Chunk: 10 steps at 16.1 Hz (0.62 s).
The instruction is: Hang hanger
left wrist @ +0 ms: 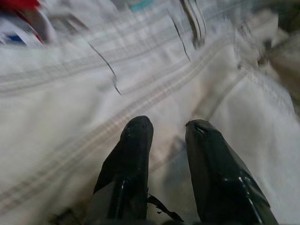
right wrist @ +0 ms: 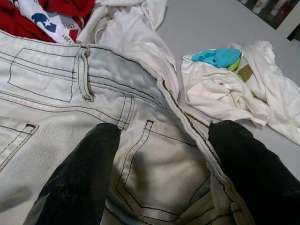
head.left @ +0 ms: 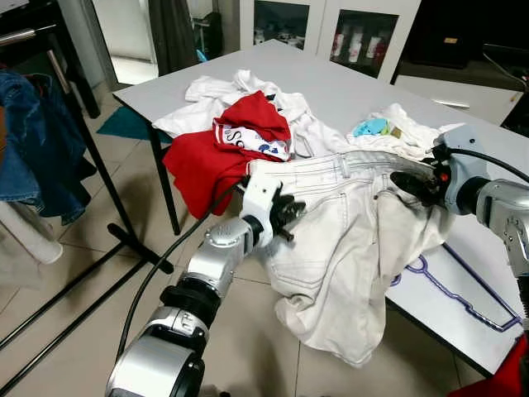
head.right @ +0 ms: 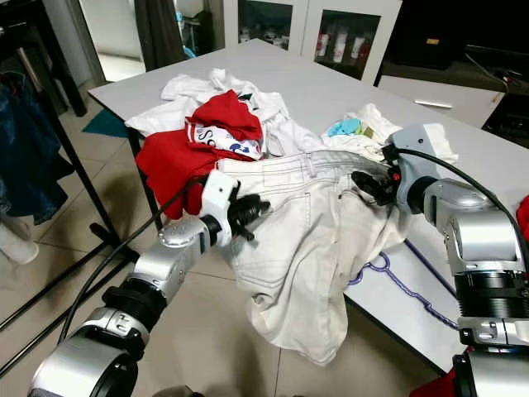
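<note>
White jeans lie over the near edge of the grey table, with the legs hanging toward the floor. My left gripper is over the left part of the jeans, just below the waistband. Its fingers stand slightly apart, with fabric under them. My right gripper is open at the right end of the waistband, and its fingers straddle the waist seam. A purple hanger lies flat on the table at the right, its left part under the jeans.
A black clothes rack stands on the left, with a blue denim garment on it. On the table lie a red garment, white clothes and a turquoise item. Cabinets stand behind the table.
</note>
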{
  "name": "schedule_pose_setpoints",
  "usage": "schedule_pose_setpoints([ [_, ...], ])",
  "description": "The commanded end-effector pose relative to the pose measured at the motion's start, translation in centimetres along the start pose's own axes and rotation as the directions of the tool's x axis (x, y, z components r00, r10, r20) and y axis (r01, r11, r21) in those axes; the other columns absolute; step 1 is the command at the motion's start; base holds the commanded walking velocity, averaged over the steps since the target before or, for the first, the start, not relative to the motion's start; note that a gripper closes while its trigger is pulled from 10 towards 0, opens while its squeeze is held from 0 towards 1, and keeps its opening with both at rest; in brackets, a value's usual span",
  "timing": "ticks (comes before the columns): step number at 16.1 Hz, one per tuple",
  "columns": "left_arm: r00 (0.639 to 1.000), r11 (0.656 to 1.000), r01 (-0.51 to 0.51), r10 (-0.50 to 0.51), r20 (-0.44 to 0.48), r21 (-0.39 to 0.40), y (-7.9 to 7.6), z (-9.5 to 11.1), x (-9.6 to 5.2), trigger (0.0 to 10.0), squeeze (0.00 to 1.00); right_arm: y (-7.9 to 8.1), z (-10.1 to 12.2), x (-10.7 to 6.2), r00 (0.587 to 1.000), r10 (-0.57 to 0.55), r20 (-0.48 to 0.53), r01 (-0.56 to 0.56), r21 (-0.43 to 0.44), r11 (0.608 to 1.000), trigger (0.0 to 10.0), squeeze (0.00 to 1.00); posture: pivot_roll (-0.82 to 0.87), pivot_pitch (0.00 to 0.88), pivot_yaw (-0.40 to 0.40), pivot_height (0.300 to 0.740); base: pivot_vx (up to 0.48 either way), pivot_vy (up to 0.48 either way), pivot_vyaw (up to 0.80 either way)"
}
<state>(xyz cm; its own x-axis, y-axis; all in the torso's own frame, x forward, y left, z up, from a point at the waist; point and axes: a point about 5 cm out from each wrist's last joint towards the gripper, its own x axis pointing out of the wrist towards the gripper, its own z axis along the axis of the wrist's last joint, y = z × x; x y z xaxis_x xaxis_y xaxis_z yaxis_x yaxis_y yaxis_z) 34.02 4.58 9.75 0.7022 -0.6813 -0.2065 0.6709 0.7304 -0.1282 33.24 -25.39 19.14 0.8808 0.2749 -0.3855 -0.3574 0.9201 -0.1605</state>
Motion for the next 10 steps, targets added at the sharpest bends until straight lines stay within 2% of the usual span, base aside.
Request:
schedule_pose_setpoints([
  [1,1.000,1.000,0.025,-0.024,-0.018,0.017,-0.2,0.3,0.4,10.0,0.00,-0.3,0.1,-0.8,1.000,0.012,-0.001,-0.012,-0.024,1.000,10.0,0.00,-0.04,0.000,-0.015,0.740,0.000,0.000,0.00],
  [6,0.998,0.999,0.023,-0.022,-0.055,0.022,-0.1,0.0,0.8,10.0,0.00,-1.0,0.2,-2.7,0.997,0.069,-0.030,-0.072,-0.124,0.990,10.0,0.00,-0.04,0.000,-0.016,0.740,0.000,0.000,0.00],
  [8,0.998,0.999,0.026,-0.024,-0.053,0.025,-0.1,0.1,1.0,10.0,0.00,-2.1,0.7,-3.2,1.000,0.028,-0.014,-0.030,-0.131,0.991,10.0,0.00,-0.05,0.000,-0.018,0.740,0.000,0.000,0.00],
  [10,0.998,0.999,0.026,-0.025,-0.054,0.026,-0.1,0.1,1.0,10.0,0.00,-2.4,1.0,-3.3,1.000,0.007,0.004,-0.006,-0.130,0.991,10.0,0.00,-0.05,0.000,-0.019,0.740,0.000,0.000,0.00],
])
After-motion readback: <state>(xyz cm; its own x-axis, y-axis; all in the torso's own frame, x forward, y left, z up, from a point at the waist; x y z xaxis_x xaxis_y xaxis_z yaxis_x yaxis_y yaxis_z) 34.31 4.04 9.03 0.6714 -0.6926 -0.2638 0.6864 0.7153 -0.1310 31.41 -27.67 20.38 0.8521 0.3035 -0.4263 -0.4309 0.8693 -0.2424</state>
